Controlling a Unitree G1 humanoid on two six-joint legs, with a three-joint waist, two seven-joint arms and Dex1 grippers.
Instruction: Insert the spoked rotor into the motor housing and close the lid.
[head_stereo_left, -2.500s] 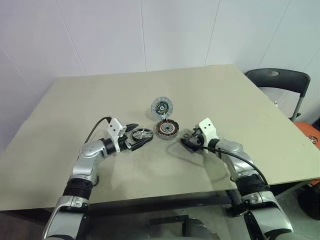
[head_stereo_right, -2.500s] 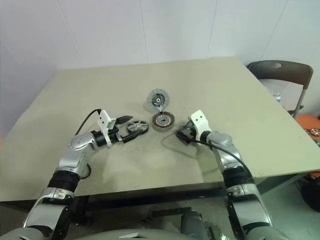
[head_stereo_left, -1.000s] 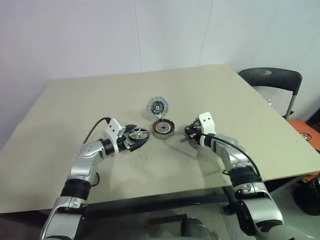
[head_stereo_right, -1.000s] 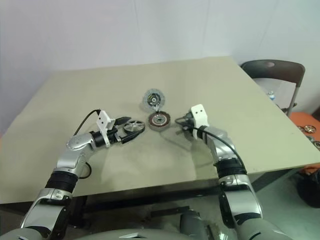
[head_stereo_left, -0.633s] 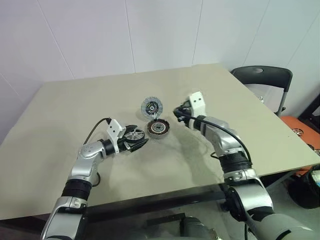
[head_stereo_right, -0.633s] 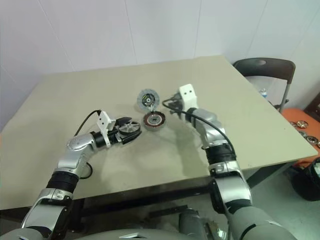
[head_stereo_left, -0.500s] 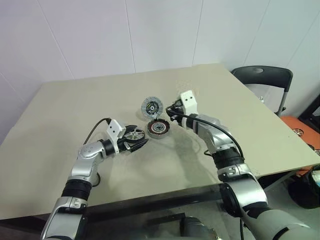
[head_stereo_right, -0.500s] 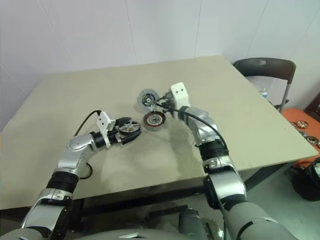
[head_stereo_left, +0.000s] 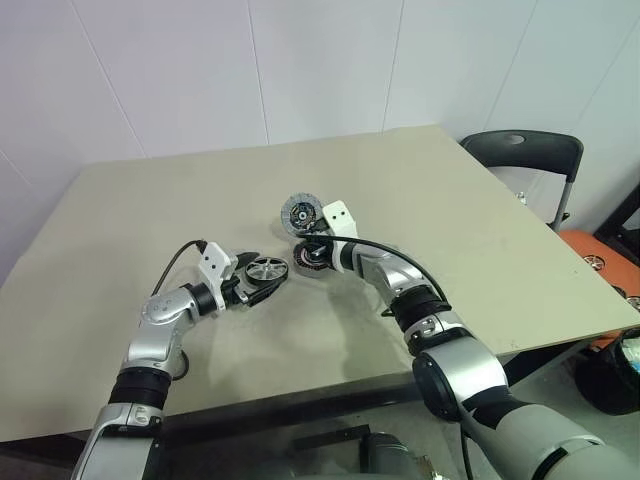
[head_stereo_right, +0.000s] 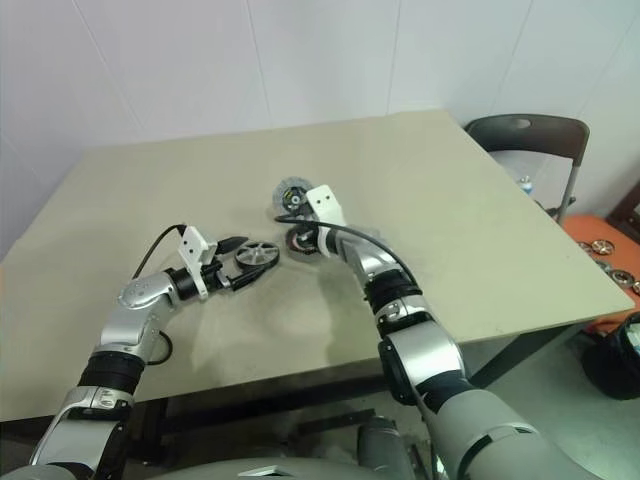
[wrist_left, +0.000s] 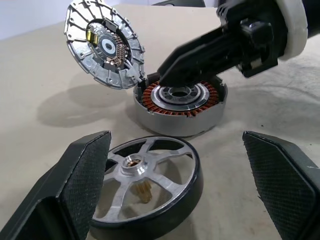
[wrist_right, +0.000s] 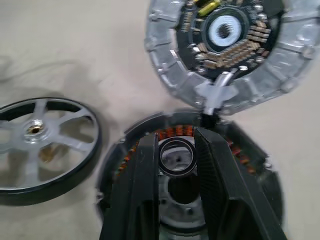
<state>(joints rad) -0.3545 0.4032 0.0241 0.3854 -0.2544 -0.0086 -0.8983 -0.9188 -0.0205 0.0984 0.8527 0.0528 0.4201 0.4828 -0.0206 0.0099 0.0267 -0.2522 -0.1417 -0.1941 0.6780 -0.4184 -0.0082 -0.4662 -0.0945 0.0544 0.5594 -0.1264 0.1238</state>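
The spoked rotor (wrist_left: 145, 185) lies flat on the table, silver spokes inside a dark rim. My left gripper (wrist_left: 175, 150) stands open around it, one finger on each side and neither touching. Just beyond is the motor housing (wrist_left: 180, 102) with copper coils showing around its hollow centre. The lid (wrist_left: 105, 47) stands tilted up at the housing's far edge, inner face showing. My right gripper (wrist_right: 176, 137) hangs over the housing's centre (wrist_right: 175, 210), its fingers (wrist_right: 145, 190) closed on a small bearing ring. The right arm covers part of the housing (head_stereo_left: 303, 262) in the head views.
The tan table (head_stereo_left: 450, 220) stretches wide on all sides of the parts. A dark chair (head_stereo_left: 525, 155) stands beyond its right corner, and an orange object (head_stereo_left: 600, 250) sits on the floor further right. A black cable runs from my left wrist (head_stereo_left: 175, 275).
My right arm has swung left from beside the housing to over its centre. The left gripper stays open around the rotor. The camera view has shifted.
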